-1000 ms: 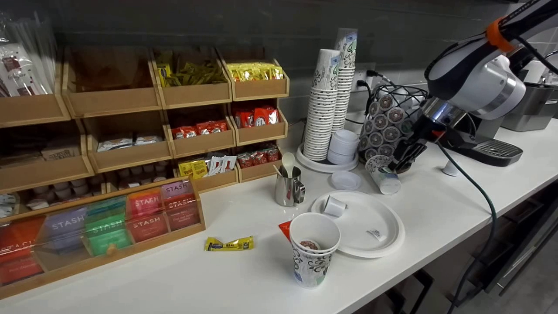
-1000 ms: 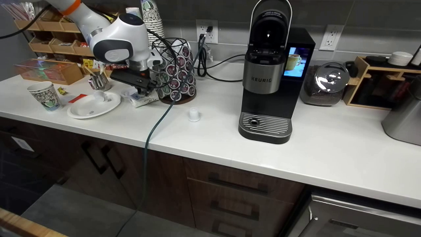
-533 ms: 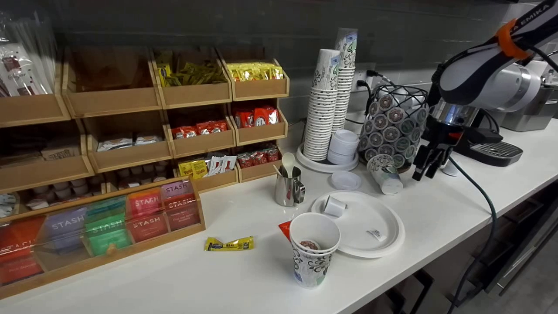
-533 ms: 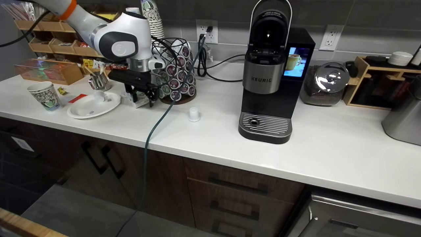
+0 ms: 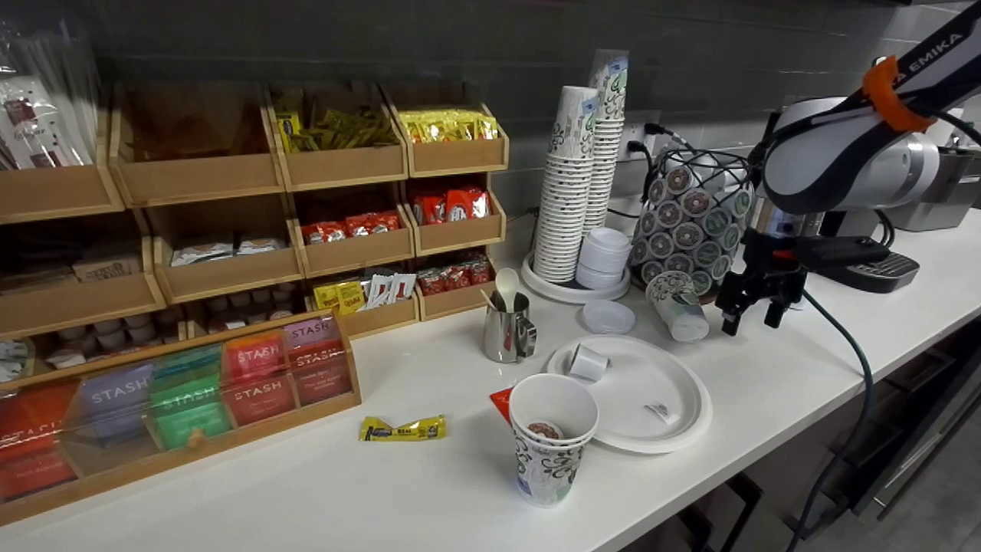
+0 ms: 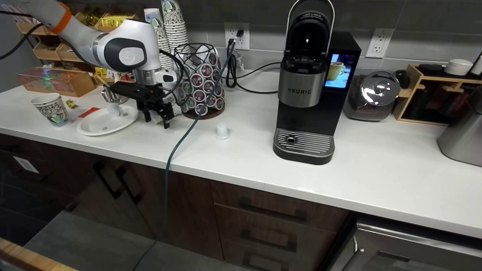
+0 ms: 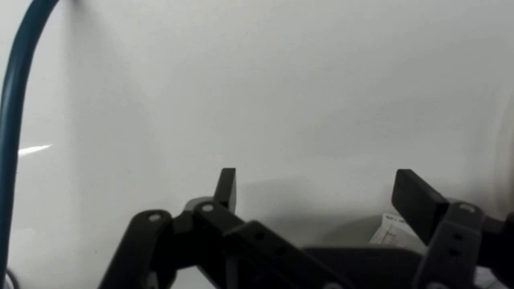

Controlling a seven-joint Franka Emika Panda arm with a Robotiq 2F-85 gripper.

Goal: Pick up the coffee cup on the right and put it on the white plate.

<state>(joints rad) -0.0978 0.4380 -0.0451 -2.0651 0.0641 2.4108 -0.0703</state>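
In an exterior view comes the white plate (image 5: pixel 628 399), then the coffee cup (image 5: pixel 678 308), on its side on the counter (image 5: pixel 444 483) just beside it. Further right, the fingers (image 5: pixel 733 316) are apart, holding nothing. Picking up and putting down both look not done yet.

- Both exterior views look down across the counter (image 5: pixel 398 491), sharing the white plate (image 5: pixel 632 383).
- In an exterior view, white plate (image 6: pixel 99 122) smaller, at left.
- Wrist view: close, facing down.
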